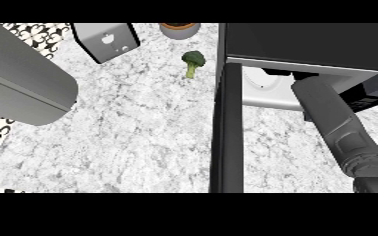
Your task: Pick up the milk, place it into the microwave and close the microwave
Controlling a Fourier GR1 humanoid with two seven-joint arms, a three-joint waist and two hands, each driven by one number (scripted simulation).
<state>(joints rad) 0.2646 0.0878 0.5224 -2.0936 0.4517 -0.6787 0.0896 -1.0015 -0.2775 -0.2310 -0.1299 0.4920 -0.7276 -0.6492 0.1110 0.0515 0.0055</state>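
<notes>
The right forearm (336,125) runs from the near right corner up into the open microwave (295,45), and the right hand at its far end is swallowed by the dark cavity, so whether it is released, clenched or grasping the milk cannot be told. The milk itself shows nowhere on the counter; it is either inside the oven, hidden by the arm and the shadow, or in the hidden hand, and the view does not settle which. Just left of the forearm the microwave door (226,130) stands swung open toward the viewer, seen edge-on as a long dark bar reaching from the oven front to the near edge. A counter appliance (33,87) lies as a broad grey shape at the left edge, the left arm out of sight. The likely trouble from here, as a judgement: if the arm backs out on a slant, it could brush the carton over inside or knock the door, since door and forearm sit close together; and closing the door before the arm is fully clear would trap it. Beyond the door lies a white and grey marbled counter (133,130), with a broccoli floret (193,62) well left of the oven, a toaster (107,41) farther left at the far edge, a brown pot (179,29) at the far rim, and patterned tile (37,34) in the far left corner.
</notes>
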